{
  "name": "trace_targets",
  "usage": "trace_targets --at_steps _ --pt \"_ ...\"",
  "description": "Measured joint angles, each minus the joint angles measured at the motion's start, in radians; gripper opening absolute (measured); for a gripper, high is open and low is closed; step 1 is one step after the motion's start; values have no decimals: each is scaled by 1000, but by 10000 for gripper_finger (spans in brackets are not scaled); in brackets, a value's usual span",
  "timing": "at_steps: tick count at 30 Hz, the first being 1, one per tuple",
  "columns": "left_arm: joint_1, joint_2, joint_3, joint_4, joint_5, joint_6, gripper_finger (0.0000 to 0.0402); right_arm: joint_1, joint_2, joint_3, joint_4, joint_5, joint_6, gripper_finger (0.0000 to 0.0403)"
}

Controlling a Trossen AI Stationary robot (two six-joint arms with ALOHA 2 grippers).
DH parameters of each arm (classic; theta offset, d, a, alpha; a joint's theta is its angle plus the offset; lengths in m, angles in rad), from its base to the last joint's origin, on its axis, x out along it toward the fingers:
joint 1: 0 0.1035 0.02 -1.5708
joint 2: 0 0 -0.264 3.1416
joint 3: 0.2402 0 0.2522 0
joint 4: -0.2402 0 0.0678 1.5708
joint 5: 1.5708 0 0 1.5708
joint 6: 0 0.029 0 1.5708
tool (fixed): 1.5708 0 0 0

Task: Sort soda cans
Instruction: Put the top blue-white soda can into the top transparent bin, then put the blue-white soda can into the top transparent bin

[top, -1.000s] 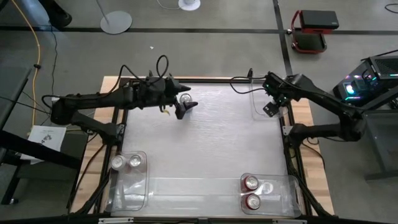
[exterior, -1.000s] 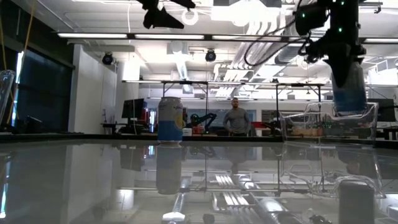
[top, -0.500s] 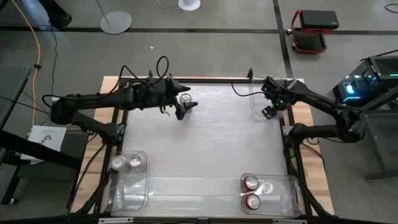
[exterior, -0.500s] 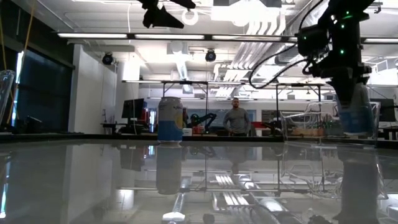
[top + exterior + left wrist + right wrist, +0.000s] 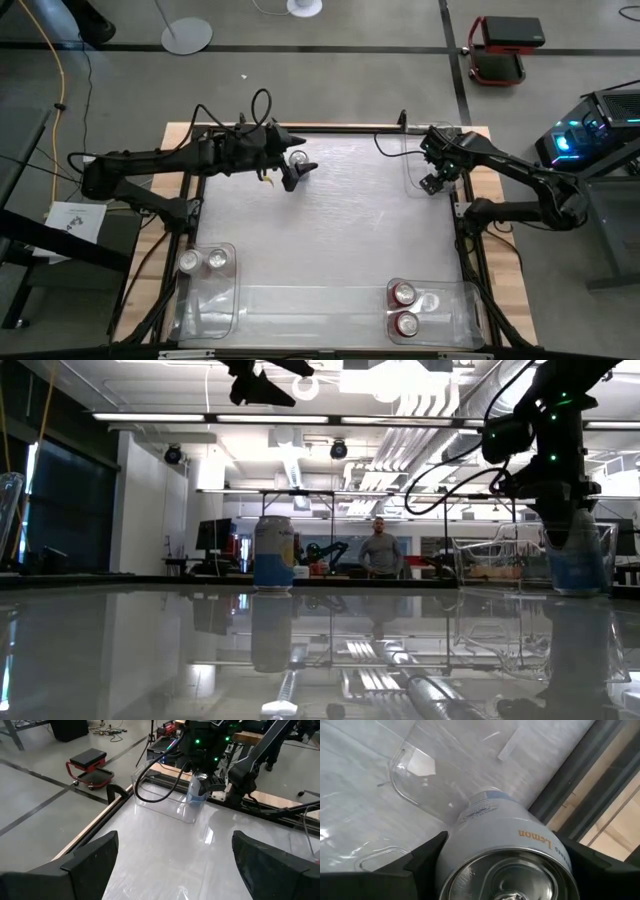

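Surface: glossy white table (image 5: 330,230) in a dark frame, standing on a grey concrete floor; the low view looks into a workshop with a person (image 5: 379,547) far behind.
Far-right bin: clear plastic bin (image 5: 418,163) at the table's far right corner. A pale blue-grey can (image 5: 574,556) stands upright in it, gripped by the right gripper (image 5: 436,172).
Right gripper: fingers closed on either side of the can's body, seen plainly in the right wrist view, where the can's silver top fills the space between them.
Near-left bin: clear bin (image 5: 208,290) at the near left corner, holding two silver-topped cans (image 5: 203,261) side by side at its far end.
Near-right bin: clear bin (image 5: 445,313) at the near right corner, holding two red-bodied cans (image 5: 404,308).
Loose can: one silver and blue can (image 5: 297,158) stands upright on the bare table at the far left, outside any bin.
Left gripper: left gripper (image 5: 296,174) is raised above the table just beside the loose can, fingers spread wide, nothing between them.
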Motion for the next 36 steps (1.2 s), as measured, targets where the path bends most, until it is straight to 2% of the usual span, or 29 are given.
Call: trace_targets --at_steps 5,8,16,29,36 --pt "5 0 0 0 -1 3 366 0 1 0 -1 3 2 333" --pt "5 0 0 0 -6 3 366 0 1 1 -2 9 2 346" --pt "5 0 1 0 -6 3 366 0 1 10 -8 12 6 351" --pt "5 0 1 0 -5 -6 366 0 1 181 -30 72 -19 353" --pt "5 0 1 0 -5 -7 366 -12 4 182 -31 22 -44 353"
